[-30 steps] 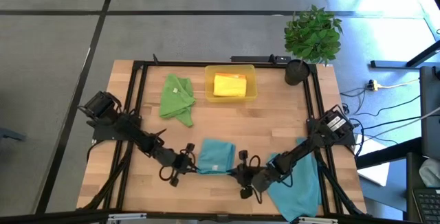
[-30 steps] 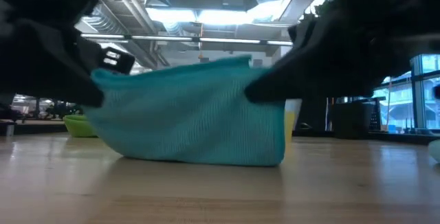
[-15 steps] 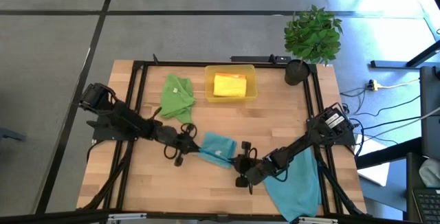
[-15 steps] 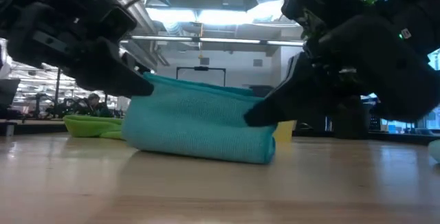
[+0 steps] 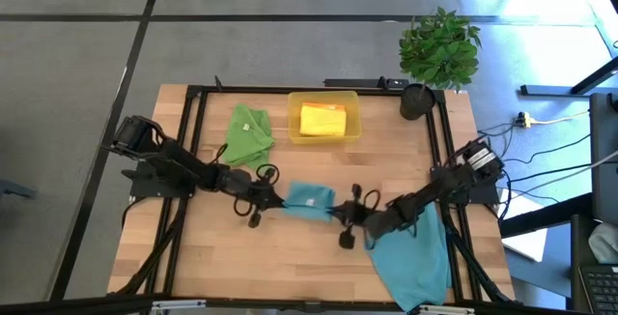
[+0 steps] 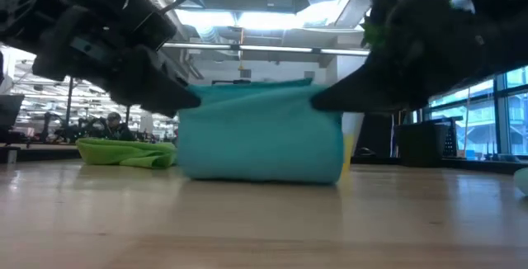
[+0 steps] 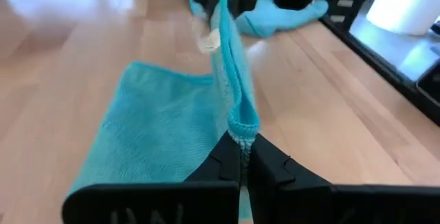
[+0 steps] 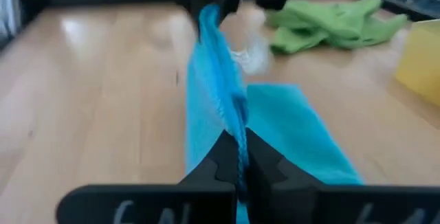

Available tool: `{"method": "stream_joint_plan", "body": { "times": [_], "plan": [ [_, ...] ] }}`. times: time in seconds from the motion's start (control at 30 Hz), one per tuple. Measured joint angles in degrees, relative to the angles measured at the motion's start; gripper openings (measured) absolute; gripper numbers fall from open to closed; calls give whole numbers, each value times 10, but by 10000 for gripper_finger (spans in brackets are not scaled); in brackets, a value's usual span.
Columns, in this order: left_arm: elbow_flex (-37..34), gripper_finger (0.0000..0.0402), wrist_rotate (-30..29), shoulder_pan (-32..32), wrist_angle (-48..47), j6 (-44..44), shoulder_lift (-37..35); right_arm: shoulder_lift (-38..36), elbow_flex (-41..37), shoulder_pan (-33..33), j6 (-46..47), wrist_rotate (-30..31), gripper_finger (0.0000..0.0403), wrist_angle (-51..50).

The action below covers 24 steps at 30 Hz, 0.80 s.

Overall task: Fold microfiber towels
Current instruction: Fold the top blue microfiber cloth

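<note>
My left claw (image 5: 269,196) and right claw (image 5: 343,211) each pinched an end of the teal towel (image 5: 309,200), its top edge held above the bench (image 5: 290,257)

Second teal towel (image 5: 417,257): partly under right arm, lower corner cut by the high view's edge. Green towel (image 8: 328,19) blurred in right wrist view. Tray (image 8: 419,52) cut at edge.

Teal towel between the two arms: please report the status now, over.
Left gripper and right gripper both shut on teal towel, opposite ends. Towel held up mid-table, lower edge on wood. Green towel and yellow tray stand apart.
</note>
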Motion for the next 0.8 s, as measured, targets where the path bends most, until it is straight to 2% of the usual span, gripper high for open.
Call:
{"method": "stream_joint_plan", "body": {
  "times": [0.07, 0.13, 0.27, 0.43, 0.8],
  "plan": [
    [6, 0, 0, 8, 2, 1, 0, -11, -39, -5, 0, -15, 4, 73],
    [13, 0, 0, 20, -7, 1, 0, -14, -60, -16, 3, -35, 4, 100],
    [37, 0, 3, 46, -54, 4, 0, -14, -66, -39, 44, -54, 4, 65],
    [72, 0, 5, 75, -142, 5, 0, -13, -66, -51, 73, -43, 4, 52],
    [84, 0, 12, 125, -167, 24, 7, -13, -65, -85, 152, -11, 4, -20]
  ]
}}
